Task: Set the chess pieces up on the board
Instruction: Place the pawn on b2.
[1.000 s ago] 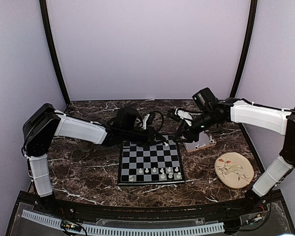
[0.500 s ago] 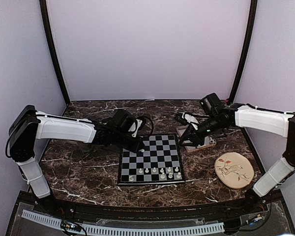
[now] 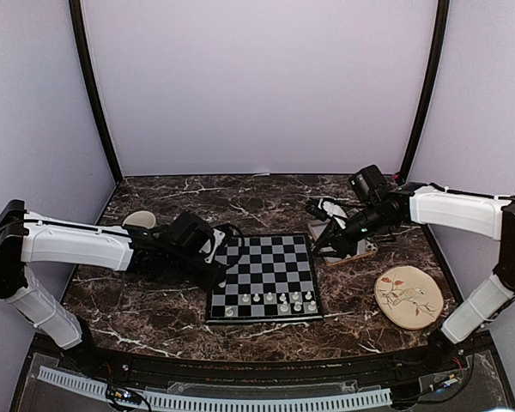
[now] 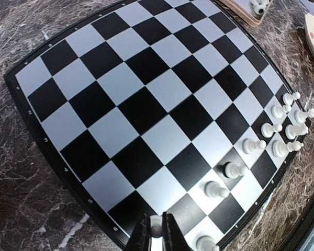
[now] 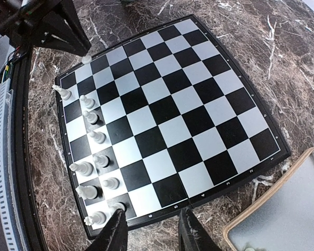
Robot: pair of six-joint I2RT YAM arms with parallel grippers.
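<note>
Ten or so pieces point(image 3: 269, 298) are already standing on the two near rows of the board point(image 3: 262, 257), mostly bunched toward the right side, so this is over half of one colour's setup done, and the far rows are totally bare. The left gripper point(image 3: 216, 273) is pressed together on one tiny white piece point(image 4: 156, 229). You can see it pinched right at the fingertips in the wrist view, hanging just over the board's near-left corner. I can't make out which kind of piece it is, too small. My read is that we're mid-placement: the left arm is bringing that piece in to fill a gap at the left end of the near rows, where several squares are open. The next move needs it to line up over one empty square, come straight down until the base touches, then let go without tipping it, and there's a piece standing close by, one square in from the corner, that would be easy to bump. The right gripper point(image 5: 152, 217) has its fingers spread with nothing between them, sitting over the table at the board's far-right edge, just beside the tray point(image 5: 288, 214). A couple of white bits show on the tray, so I'd guess the right arm goes there for its next pick.
</note>
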